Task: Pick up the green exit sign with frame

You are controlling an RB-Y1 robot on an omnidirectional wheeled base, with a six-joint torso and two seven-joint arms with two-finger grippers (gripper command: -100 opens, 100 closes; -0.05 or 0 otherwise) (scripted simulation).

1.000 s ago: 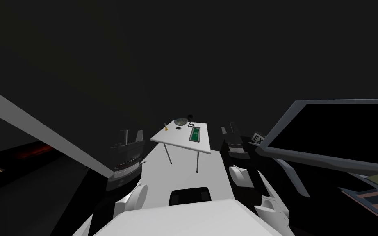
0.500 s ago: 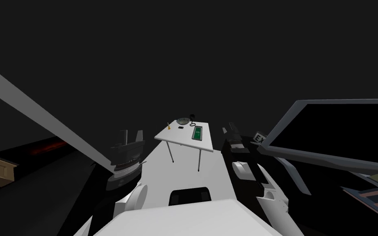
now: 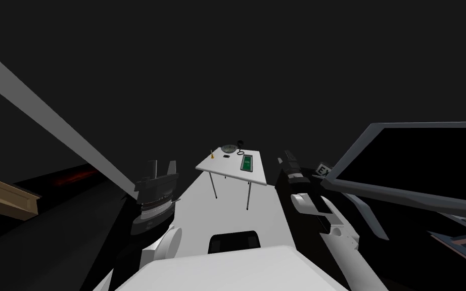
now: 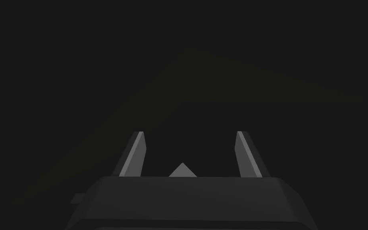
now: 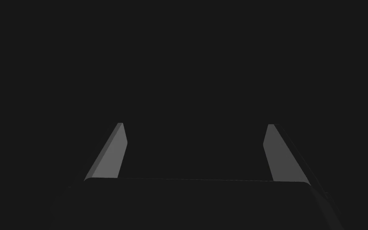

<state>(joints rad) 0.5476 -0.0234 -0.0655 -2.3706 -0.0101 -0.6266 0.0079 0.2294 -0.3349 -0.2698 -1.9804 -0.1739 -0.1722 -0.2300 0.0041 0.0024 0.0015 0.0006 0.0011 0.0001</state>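
A green sign in a light frame (image 3: 247, 162) lies flat on a small white table (image 3: 216, 165) ahead of me, at its right side. My left gripper (image 3: 159, 166) is raised to the left of the table and well short of it. In the left wrist view the left gripper (image 4: 190, 133) is open and holds nothing. My right gripper (image 3: 288, 158) hangs just right of the table, short of the sign. The right wrist view shows the right gripper (image 5: 195, 124) open and holding nothing, against a dark flat background.
On the table stand a small yellow object (image 3: 212, 152), a round grey dish (image 3: 229, 149), a black looped cable (image 3: 240, 147) and a small black item (image 3: 226, 156). A white sign lettered "EX" (image 3: 322, 170) sits beside a large dark grey-framed panel (image 3: 351, 156). A white beam (image 3: 50, 121) slants at left.
My view has turned, so the table and sign now sit slightly further right. My right forearm has shifted a little to the right. Both grippers stay open.
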